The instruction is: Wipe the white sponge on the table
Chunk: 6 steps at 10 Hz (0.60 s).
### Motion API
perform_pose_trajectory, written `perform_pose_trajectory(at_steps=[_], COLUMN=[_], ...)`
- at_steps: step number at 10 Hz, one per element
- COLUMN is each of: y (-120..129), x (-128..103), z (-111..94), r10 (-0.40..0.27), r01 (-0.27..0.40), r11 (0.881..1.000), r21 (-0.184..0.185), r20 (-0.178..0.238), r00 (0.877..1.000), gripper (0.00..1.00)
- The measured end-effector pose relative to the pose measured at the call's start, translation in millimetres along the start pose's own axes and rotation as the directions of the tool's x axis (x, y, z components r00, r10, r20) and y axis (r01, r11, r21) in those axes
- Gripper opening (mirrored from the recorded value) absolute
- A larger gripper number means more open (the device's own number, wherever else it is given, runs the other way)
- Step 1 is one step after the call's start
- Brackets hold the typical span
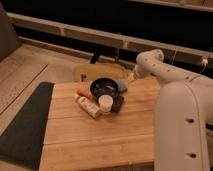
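Since only one camera view is on record, all notes come from it, with positions taken from the dark bowl [104, 87].

Layout: the bowl stands in the far half of the bamboo table [100, 142]. Just in front of it are a white cup [105, 103], a pale bottle [89, 107] lying on its side to the cup's left, and a flat black object [118, 104] to the cup's right. A small orange item [83, 93] sits at the bowl's left. A dark grey mat [25, 125] lies well left of the bowl, off the table's edge.

Task thing: a pale blue-grey pad [122, 86] touches the bowl's right rim. This is probably the sponge, though the identification is uncertain.

Gripper [131, 76]: at the end of the white arm [172, 77], just beyond and to the right of the bowl, near the table's far edge. Whether it is open or closed cannot be told. The pad lies just on the bowl side of it; contact is unclear.

Progress, as a judgement: approach stage. No wiping stroke is evident, and the grasp and the whole wipe remain.
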Motion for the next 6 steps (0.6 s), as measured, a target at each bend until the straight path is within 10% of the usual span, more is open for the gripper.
perform_pose_trajectory(at_steps=[6], y=[-1.0], x=[-2.8], z=[8.8], r10=[-0.001], r01=[0.001], r11=[1.0], r21=[0.007], r20=[-0.003], r00=[1.0], gripper=[0.65])
